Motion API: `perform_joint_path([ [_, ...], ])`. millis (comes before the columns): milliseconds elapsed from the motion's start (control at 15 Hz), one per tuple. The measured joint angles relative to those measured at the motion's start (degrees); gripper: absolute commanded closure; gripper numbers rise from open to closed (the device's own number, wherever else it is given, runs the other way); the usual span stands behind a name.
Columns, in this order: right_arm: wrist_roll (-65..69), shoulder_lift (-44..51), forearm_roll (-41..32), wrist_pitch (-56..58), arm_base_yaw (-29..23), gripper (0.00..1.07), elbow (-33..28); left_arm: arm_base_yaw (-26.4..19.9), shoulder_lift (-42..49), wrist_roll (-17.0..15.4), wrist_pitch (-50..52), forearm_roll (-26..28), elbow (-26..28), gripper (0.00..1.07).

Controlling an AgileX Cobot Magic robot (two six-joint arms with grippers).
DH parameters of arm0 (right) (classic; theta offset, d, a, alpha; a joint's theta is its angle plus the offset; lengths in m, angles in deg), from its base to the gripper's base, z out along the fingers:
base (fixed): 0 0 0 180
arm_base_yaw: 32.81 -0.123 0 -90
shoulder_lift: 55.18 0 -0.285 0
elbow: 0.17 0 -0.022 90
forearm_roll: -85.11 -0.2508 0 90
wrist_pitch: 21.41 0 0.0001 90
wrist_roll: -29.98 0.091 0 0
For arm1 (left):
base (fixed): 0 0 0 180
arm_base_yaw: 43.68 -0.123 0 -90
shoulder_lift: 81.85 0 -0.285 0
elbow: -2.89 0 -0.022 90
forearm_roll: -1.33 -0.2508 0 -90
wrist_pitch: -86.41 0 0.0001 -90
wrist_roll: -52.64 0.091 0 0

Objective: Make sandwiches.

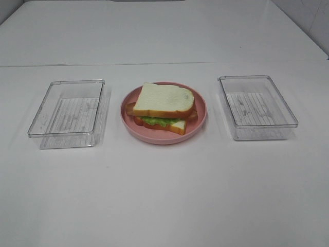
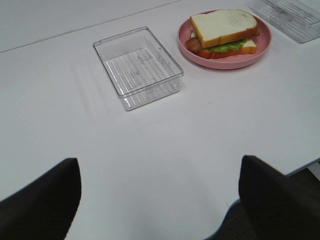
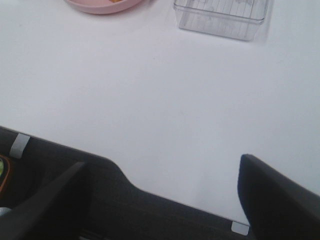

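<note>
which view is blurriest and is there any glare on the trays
Right wrist view is the softest, with the plate and tray cut off at its edge. Left wrist view is sharp on the sandwich, though its dark fingers are blurred. High view is evenly lit, with faint sheen on the tray rims.

Left gripper (image 2: 160, 200): two matte black fingers (image 2: 40, 200), broad, with rounded tips. Right gripper (image 3: 165, 200): two black fingers (image 3: 280, 200), same blunt profile. No cables, screws or markings discernible.
</note>
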Motion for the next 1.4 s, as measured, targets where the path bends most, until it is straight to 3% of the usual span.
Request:
perform_joint_path([
  [733,0.0,2.8,0.0,0.1,0.0,0.32,0.0,0.0,0.0,0.0,0.0,0.1,0.0,0.25],
  [867,0.0,2.8,-0.5,0.1,5.1,0.32,0.0,-0.7,0.0,0.0,0.0,0.1,0.0,0.25],
  [1000,0.0,4.6,-0.5,0.0,10.1,0.32,-0.1,-6.9,0.0,0.0,0.0,0.1,0.0,0.25],
  [1133,0.0,8.3,-0.6,-0.1,11.6,0.32,-0.1,-13.3,0.0,0.0,0.0,0.1,0.0,0.25],
  [1400,0.0,15.8,-0.7,-0.1,11.6,0.32,-0.1,-16.6,0.0,0.0,0.0,0.1,0.0,0.25],
])
